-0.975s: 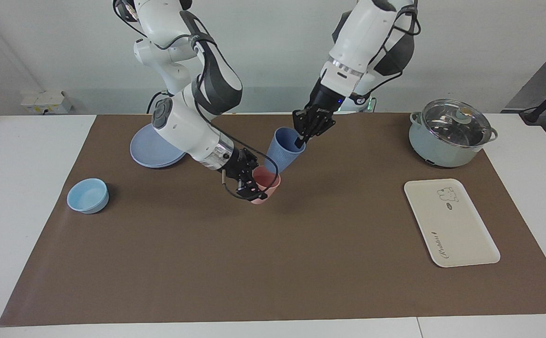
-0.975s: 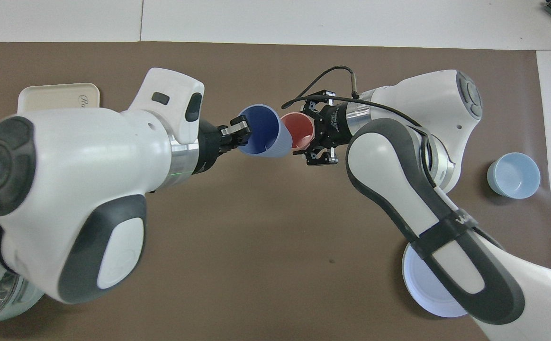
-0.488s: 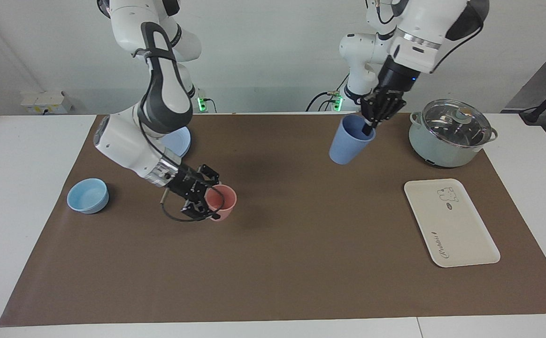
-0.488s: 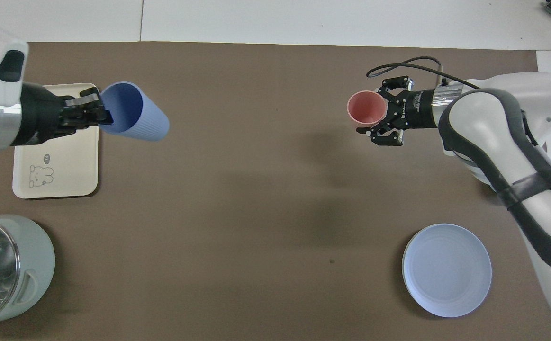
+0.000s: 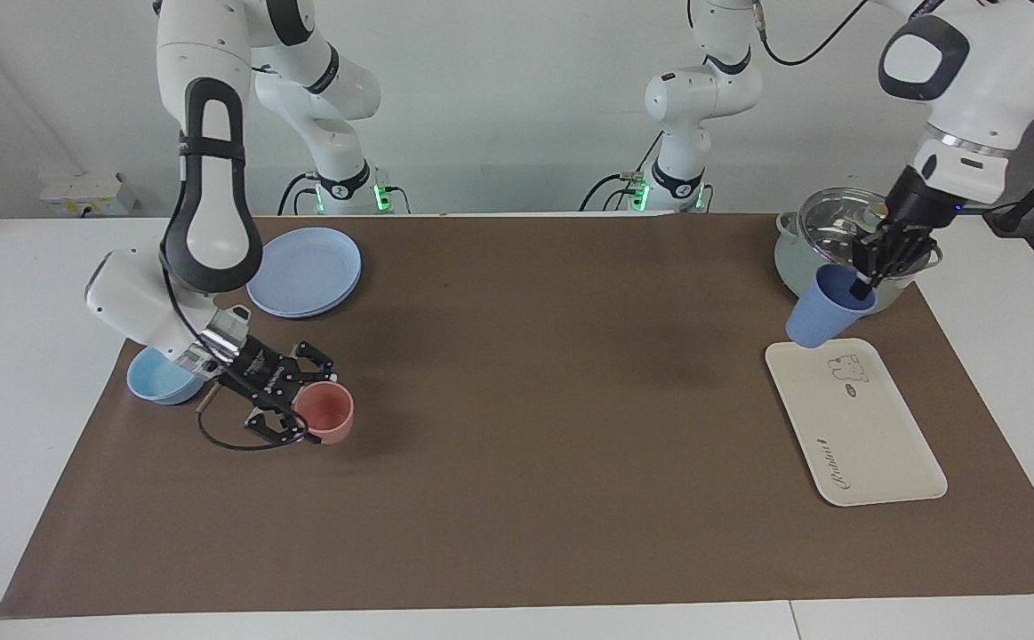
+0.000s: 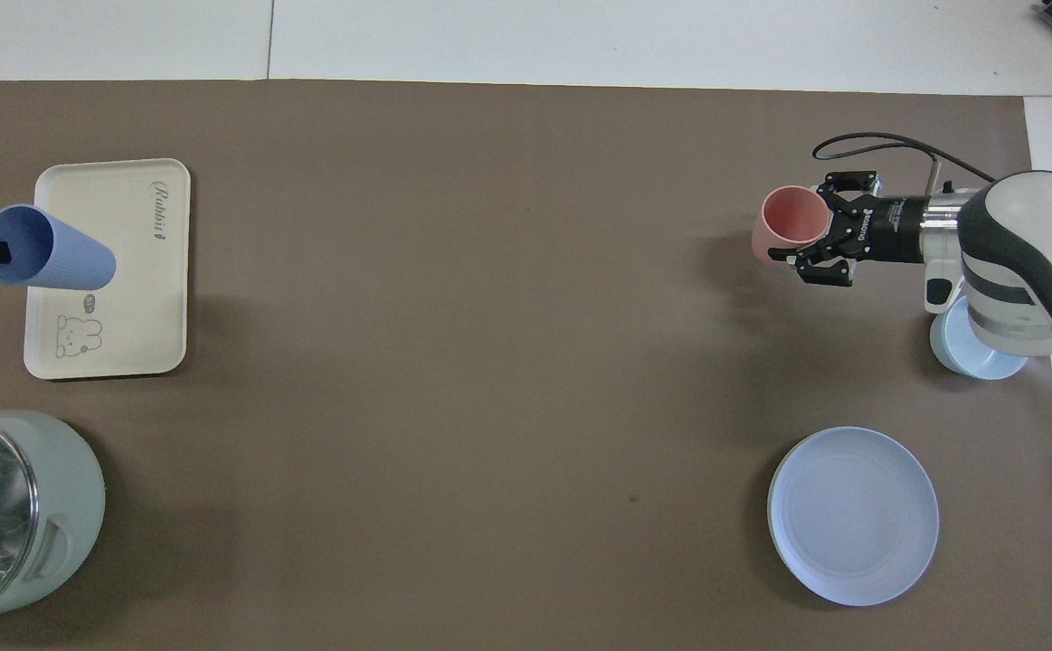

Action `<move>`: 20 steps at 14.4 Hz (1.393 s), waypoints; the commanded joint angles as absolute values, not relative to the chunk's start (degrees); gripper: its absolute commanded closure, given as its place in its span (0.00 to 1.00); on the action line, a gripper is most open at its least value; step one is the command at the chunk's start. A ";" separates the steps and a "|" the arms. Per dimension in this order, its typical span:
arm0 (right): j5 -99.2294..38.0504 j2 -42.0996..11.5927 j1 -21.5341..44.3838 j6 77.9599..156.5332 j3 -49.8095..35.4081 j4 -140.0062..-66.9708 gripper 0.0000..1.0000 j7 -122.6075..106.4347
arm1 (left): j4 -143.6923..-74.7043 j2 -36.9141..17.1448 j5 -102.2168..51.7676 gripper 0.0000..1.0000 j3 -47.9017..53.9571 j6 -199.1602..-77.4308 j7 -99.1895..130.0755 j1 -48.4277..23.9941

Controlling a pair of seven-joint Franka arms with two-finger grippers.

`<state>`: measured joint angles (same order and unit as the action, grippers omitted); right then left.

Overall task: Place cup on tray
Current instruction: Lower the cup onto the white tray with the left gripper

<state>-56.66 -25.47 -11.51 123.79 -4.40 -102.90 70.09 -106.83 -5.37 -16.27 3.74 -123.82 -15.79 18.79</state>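
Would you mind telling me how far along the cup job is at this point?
Done: the left claw has the blue cup gripped by its rim, lifted and tilted. In hand: it hangs over the tray edge nearest the pot. Left: setting it down and releasing. The right claw grips the pink cup.

The left claw (image 5: 863, 283) is up in the air and pinched tight, while the right claw (image 5: 296, 411) is low down and wide open around the pink cup.
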 commanded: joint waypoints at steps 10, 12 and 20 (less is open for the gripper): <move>-61.70 -21.01 -12.21 126.21 -4.66 -110.74 0.03 60.13 | -109.61 -13.27 -20.22 0.00 4.92 -134.30 -21.62 18.98; -60.48 -21.01 -12.74 128.57 -4.40 -110.74 0.01 57.58 | -105.49 -12.75 -18.30 0.00 4.92 -130.98 -21.45 18.81; -28.36 -13.37 -10.99 130.61 -4.57 -109.95 0.01 54.50 | -96.68 -6.42 2.90 0.00 5.62 -111.02 -12.51 5.64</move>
